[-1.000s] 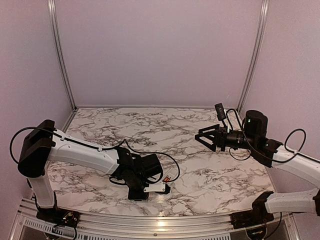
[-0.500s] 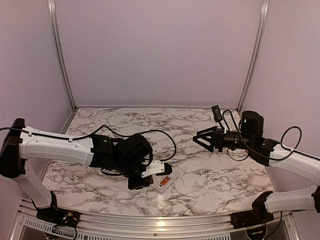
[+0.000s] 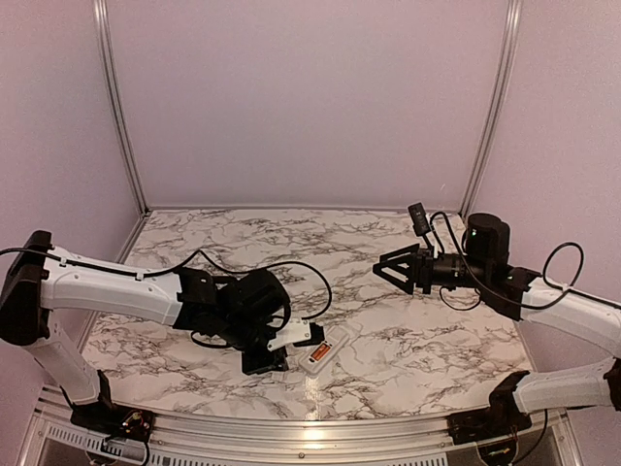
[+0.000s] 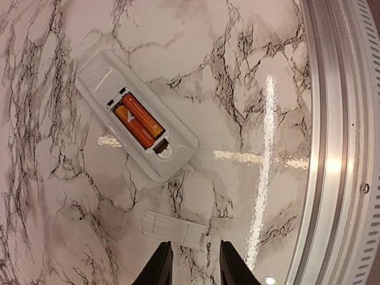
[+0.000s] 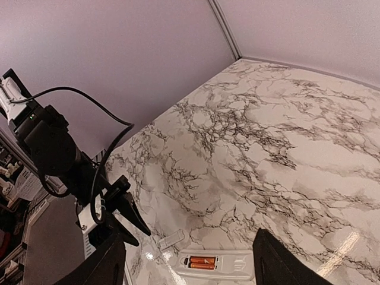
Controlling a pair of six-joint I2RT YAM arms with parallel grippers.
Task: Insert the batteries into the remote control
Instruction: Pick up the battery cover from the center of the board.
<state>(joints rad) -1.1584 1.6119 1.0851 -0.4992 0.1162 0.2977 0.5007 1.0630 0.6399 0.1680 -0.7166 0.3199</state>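
Now our left gripper [image 4: 195, 268], spread and empty, has backed off the white rectangular plastic remote control [image 4: 178, 142] at upper left on the table [image 4: 237, 71]. Both orange-red cylindrical batteries [image 4: 138, 120] fill its recess, so loading looks done. Our right gripper [image 3: 393, 270] hangs spread.

On your marble-veined tabletop [image 4: 237, 71], the small white rectangular plastic remote control [image 4: 136, 113] lies back-up — two slim orange-red cylindrical batteries [image 4: 138, 120] side by side in its recess; the flat white plastic battery cover [image 4: 174, 228] lies between it and your left gripper [image 4: 194, 246].
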